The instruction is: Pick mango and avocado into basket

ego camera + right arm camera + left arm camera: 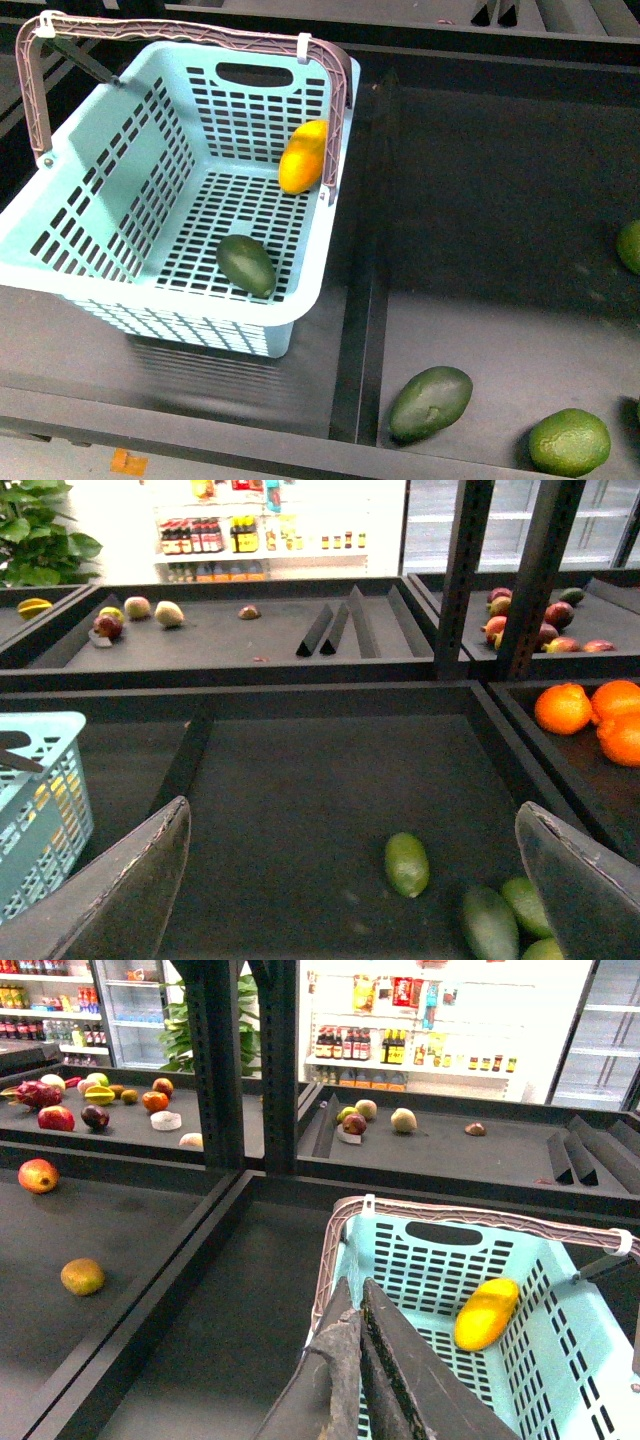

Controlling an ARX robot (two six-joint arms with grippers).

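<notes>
Mango (303,156) and avocado (246,264) both sit inside the teal basket (110,130), mango leaning vs the far right wall under the handle (190,32), avocado on the floor nearer the front right corner. Left gripper (360,1305) hangs back in front of the basket w/ fingers pressed together, holding nothing. Right gripper (350,825) is spread wide over the dark shelf (500,200), where another avocado-like fruit (430,402) and a rounder green one (569,441) lie near the front edge.
</notes>
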